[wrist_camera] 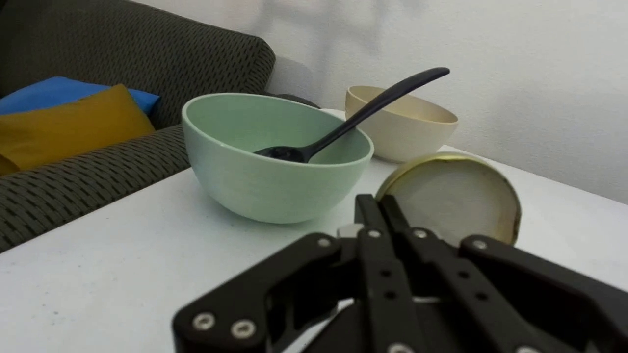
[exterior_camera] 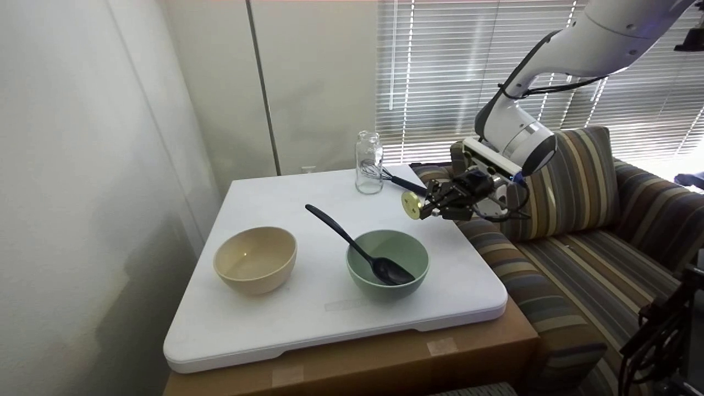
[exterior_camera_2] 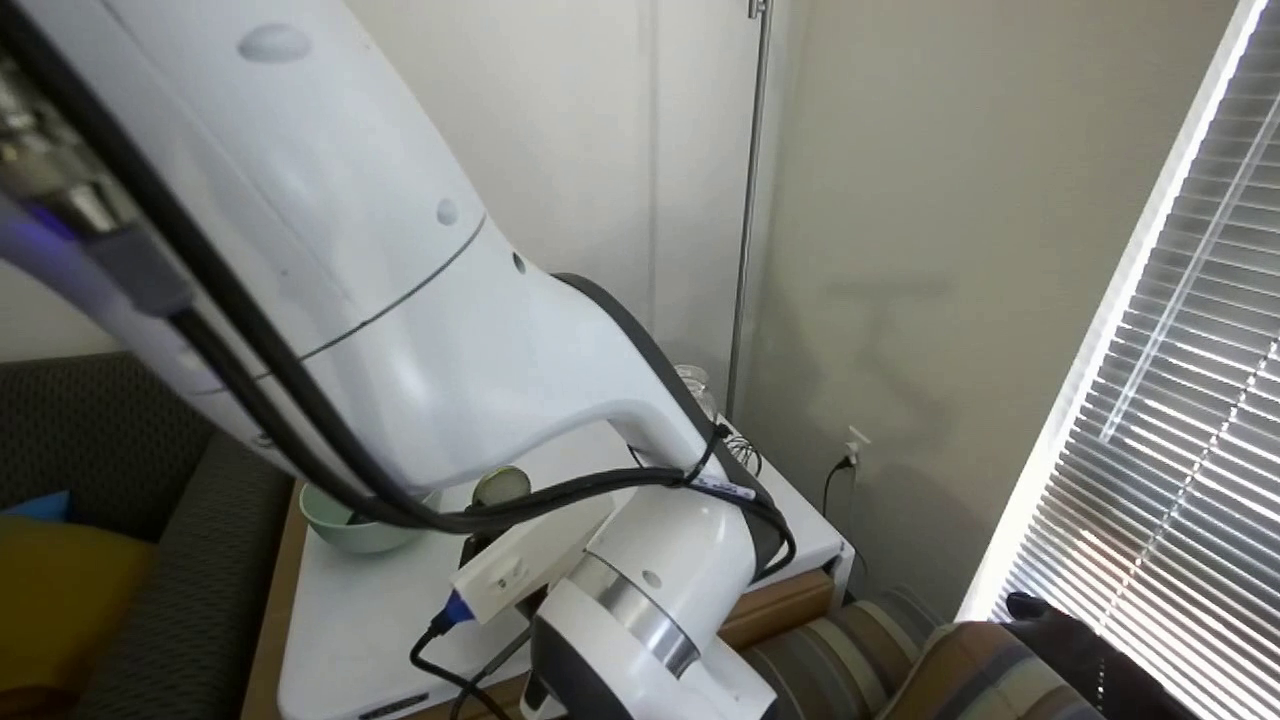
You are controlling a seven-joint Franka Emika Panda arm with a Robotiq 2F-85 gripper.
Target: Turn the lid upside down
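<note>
The lid (wrist_camera: 458, 201) is a round disc with a thin yellowish rim and a pale grey inner face. My gripper (wrist_camera: 377, 200) is shut on the lid's rim at its left side in the wrist view. In an exterior view the lid (exterior_camera: 411, 205) shows its gold-yellow face, steeply tilted, at the tips of my gripper (exterior_camera: 424, 209). The lid is held in the air over the right part of the white table. The lid also shows in an exterior view (exterior_camera_2: 502, 486), where the arm and cables hide most of the gripper.
A green bowl (exterior_camera: 367, 281) with a black spoon (exterior_camera: 341, 234) in it stands near the lid. A cream bowl (exterior_camera: 256, 261) stands farther left. A glass jar (exterior_camera: 369, 165) and a whisk (exterior_camera: 407, 185) are at the back of the white table (exterior_camera: 308, 324). A striped couch (exterior_camera: 511, 280) adjoins it.
</note>
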